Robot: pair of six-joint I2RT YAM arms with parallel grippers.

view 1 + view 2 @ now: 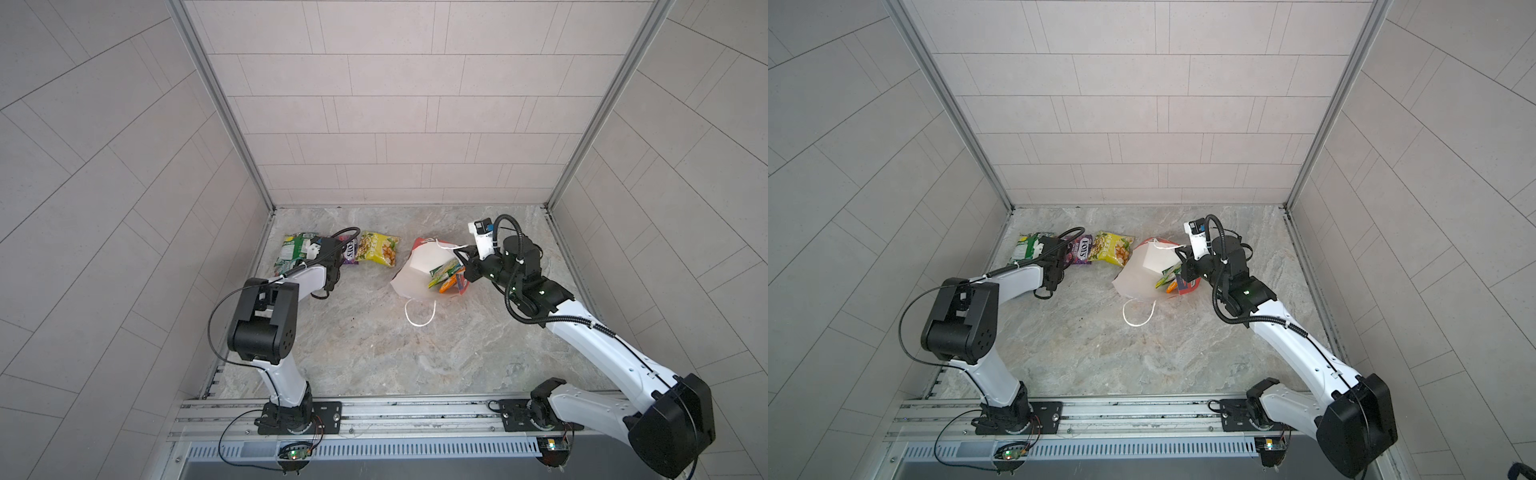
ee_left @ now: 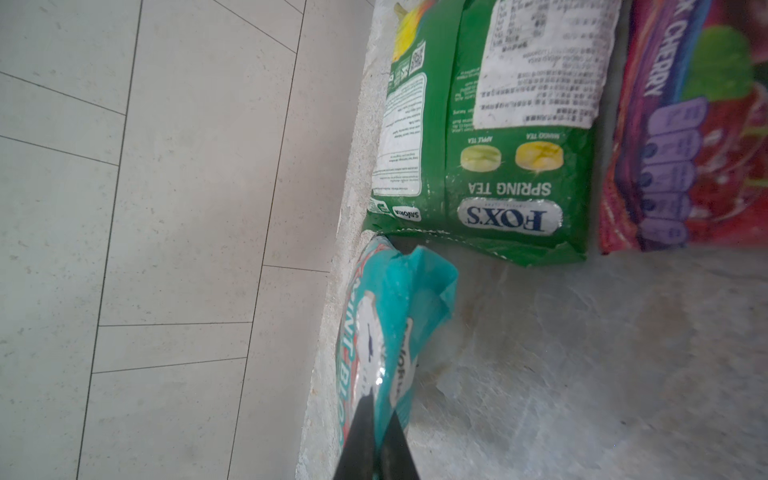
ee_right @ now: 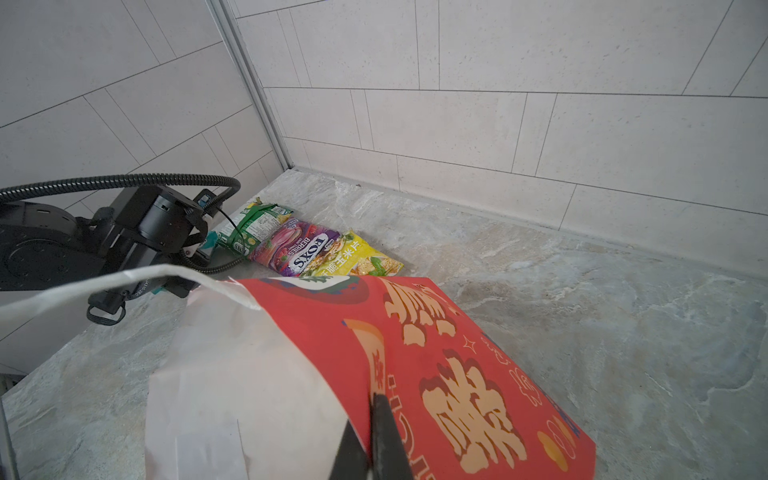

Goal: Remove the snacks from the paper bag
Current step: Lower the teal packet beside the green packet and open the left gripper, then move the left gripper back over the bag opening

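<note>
Tabletop (image 1: 374, 365): grey marble, all items on its far half.

Paper bag (image 1: 409, 272) is the reference. It is red with gold characters and slumped on the tabletop. Its mouth gapes toward the top camera, with the white inside visible in both top views.

Right gripper (image 3: 363, 411) is at the bag's right side. Its fingers (image 3: 386, 449) are clenched on the bag wall at the rim, one on the white inside and one on the red outside.

Left gripper (image 2: 380, 407) is well to the bag's left, by the green packet, and hidden under the left arm (image 1: 307, 278) in the top views. Its fingers (image 2: 357, 449) are clamped on the teal packet (image 2: 395, 324). The packet's free end meets the edge of the green packet (image 2: 490, 166).

Loose packets form a row left of the bag:
- The yellow packet (image 1: 378, 248) is just beside the bag.
- The purple packet (image 1: 350, 251), marked "FOX'S", touches the yellow one on the side away from the bag.
- The green one is farthest from the bag, partly covered by the left arm.

Inside the bag, the yellow-green packet (image 1: 444, 270) and the orange packet (image 1: 451, 286) stick up at the mouth against the right wall, close to the right gripper.

One white cord handle (image 1: 419, 318) loops on the tabletop at the bag's near edge.
</note>
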